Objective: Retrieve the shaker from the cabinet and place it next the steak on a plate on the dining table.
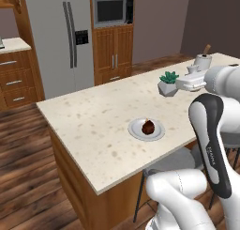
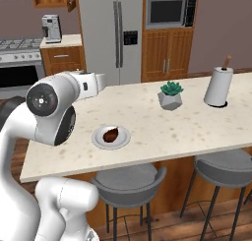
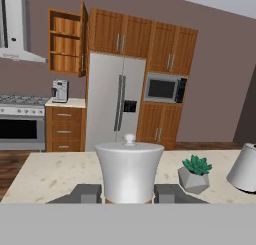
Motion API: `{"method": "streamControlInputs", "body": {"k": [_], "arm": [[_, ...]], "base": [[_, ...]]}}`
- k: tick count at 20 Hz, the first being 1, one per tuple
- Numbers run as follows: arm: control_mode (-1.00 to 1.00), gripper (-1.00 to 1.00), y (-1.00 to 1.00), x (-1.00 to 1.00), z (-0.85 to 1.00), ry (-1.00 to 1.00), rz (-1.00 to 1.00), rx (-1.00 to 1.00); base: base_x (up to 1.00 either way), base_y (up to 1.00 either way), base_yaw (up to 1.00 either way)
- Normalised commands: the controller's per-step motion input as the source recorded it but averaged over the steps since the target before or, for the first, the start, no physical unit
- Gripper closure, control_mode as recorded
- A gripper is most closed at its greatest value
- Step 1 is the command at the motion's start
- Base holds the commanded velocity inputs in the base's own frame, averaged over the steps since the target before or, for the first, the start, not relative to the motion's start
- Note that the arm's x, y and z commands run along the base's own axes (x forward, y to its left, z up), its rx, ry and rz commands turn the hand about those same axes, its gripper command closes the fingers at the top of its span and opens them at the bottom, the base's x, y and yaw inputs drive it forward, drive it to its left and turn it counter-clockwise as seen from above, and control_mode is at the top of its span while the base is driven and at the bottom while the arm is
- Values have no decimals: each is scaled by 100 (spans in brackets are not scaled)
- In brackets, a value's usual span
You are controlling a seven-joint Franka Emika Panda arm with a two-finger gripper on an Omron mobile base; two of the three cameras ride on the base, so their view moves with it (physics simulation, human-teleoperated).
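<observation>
In the hand view my gripper (image 3: 128,195) is shut on the shaker (image 3: 129,169), which stands upright between the fingers (image 3: 86,193). Its pale cap looms large and hides most of its tan body. My hand (image 1: 191,83) hovers over the dining table (image 1: 89,116) on its left part, near the plate (image 1: 134,131). The steak (image 1: 148,126) lies in the middle of that plate. From the right base view the plate (image 2: 98,139) with the steak (image 2: 111,134) sits near the table's front edge, below my hand (image 2: 93,82). The cabinet (image 3: 65,41) hangs open far off, left of the fridge.
A potted succulent (image 2: 171,94) and a white paper-towel roll on a brown stick (image 2: 218,85) stand on the table's right half. Grey stools (image 2: 129,182) line its near side. A fridge (image 3: 116,106), a microwave unit (image 3: 162,89), a stove (image 3: 20,121) and a coffee machine (image 3: 60,91) line the back wall.
</observation>
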Motion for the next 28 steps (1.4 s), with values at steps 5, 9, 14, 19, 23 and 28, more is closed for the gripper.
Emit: {"method": "streamControlInputs", "body": {"k": [5,9,14,19,23,28], "arm": [[100,100,0,0,0,0,0,0],[100,100,0,0,0,0,0,0],[100,100,0,0,0,0,0,0],[-100,100,-26,34,-4,6,5,1],[-100,100,-54,70,-3,11,15,7],[-100,100,-52,66,-3,11,22,10]], "base": [[0,0,0],[0,0,0],[10,0,0],[4,0,0],[0,0,0],[0,0,0]]}}
